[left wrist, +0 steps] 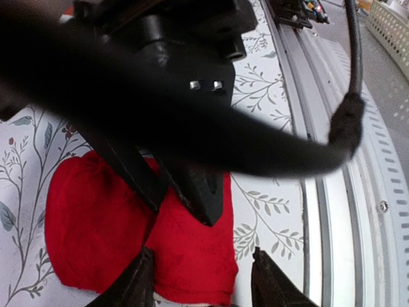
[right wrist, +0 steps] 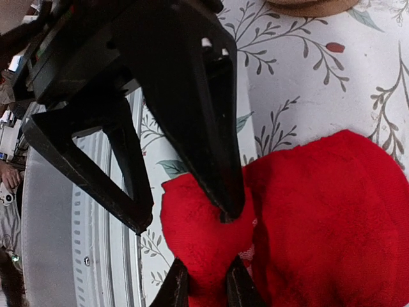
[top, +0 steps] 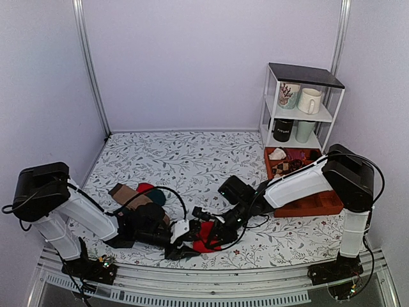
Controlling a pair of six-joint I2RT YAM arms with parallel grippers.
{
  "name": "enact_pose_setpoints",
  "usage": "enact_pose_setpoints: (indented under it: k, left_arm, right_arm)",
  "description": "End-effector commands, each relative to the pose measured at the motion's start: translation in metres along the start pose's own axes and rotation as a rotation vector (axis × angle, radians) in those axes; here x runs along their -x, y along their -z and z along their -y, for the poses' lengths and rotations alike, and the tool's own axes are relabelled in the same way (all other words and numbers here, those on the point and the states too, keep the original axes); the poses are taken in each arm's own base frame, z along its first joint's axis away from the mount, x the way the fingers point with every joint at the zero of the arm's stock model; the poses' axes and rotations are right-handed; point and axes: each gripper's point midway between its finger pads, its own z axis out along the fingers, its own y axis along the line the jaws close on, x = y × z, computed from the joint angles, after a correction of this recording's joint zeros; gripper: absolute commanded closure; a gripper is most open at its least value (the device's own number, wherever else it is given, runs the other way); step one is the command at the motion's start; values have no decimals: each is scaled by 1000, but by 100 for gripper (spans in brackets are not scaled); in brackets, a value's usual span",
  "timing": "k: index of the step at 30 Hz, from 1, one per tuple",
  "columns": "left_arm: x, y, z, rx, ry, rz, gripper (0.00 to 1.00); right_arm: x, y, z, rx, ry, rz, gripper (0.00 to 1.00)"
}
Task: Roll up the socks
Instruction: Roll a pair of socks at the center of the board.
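**Now gathering over the red socks (top: pixel 204 244)**

Both arms are reaching low toward the middle of the leaf-patterned counter (top: pixel 185 160), close to its near edge. The socks are lying there in a soft, bunched heap between them.

The right claw (right wrist: pixel 206 265) is pinching a fold of the red knit. Its fingers are drawn nearly together, with fabric bulging up between them. The left claw (left wrist: pixel 202 256) is facing it from the other side with its fingers standing apart. One finger is resting on the red fabric, and the other is hanging over bare counter just past the heap's edge, toward the metal rail (left wrist: pixel 326 217). From the right wrist's side, that first finger's tip is pressing onto the knit just beside the pinched fold. I am not managing to tell whether the heap is one sock or two laid together.

Behind the left arm, a tan-brown sock (top: pixel 123 191) and a dark green sock (top: pixel 157 197) are lying just beside each other, well apart from the red heap. At the far right a white shelf (top: pixel 305 75) is carrying mugs (top: pixel 309 100), and a red-brown tray (top: pixel 317 204) is sitting at its foot.
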Motion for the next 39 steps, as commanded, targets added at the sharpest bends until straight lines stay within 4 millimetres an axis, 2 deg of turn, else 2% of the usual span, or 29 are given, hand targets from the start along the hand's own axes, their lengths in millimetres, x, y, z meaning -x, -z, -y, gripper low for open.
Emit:
enact_pose_setpoints:
  k: [1, 3, 5, 7, 9, 10, 14, 19, 24, 28, 29, 32, 36, 39]
  left_arm:
    - [-4, -7, 8, -24, 11, -18, 49]
    - [-5, -8, 5, -7, 15, -23, 47]
    - [-7, -8, 0, 24, 18, -27, 36]
    - [-5, -7, -5, 55, 15, -18, 31]
    - [0, -3, -10, 88, 7, -2, 16]
    - [3, -1, -13, 105, 1, 7, 12]
    - [12, 8, -17, 145, -21, 53, 13]
    - [0, -2, -11, 92, -17, 9, 23]
    - [-9, -14, -7, 46, 17, -18, 54]
    - [-5, -15, -3, 23, 28, -1, 64]
    - [-4, -14, -3, 16, 31, 4, 70]
    - [-3, -16, 0, -4, 60, -16, 100]
    - [-16, -17, 3, -25, 172, -91, 100]
    - [-33, -14, 7, -45, 296, -144, 100]
  right_arm:
    - [-82, -14, 22, -74, -196, -240, 84]
    - [-82, -14, 22, -74, -195, -241, 84]
    - [-82, -14, 22, -74, -196, -240, 84]
    - [-82, -14, 23, -74, -195, -238, 84]
    - [-82, -15, 23, -72, -197, -240, 84]
    - [-82, -15, 23, -72, -197, -240, 84]
    - [-83, -16, 24, -73, -197, -241, 84]
    - [-80, -16, 24, -70, -196, -236, 84]
    - [-81, -16, 24, -71, -201, -239, 84]
    - [-85, -17, 25, -76, -209, -252, 84]
    - [-86, -17, 26, -76, -211, -255, 83]
    - [-80, -16, 27, -90, -210, -243, 83]
    - [-60, -9, 33, -147, -187, -195, 72]
    - [-25, 11, 29, -213, -91, -70, 64]
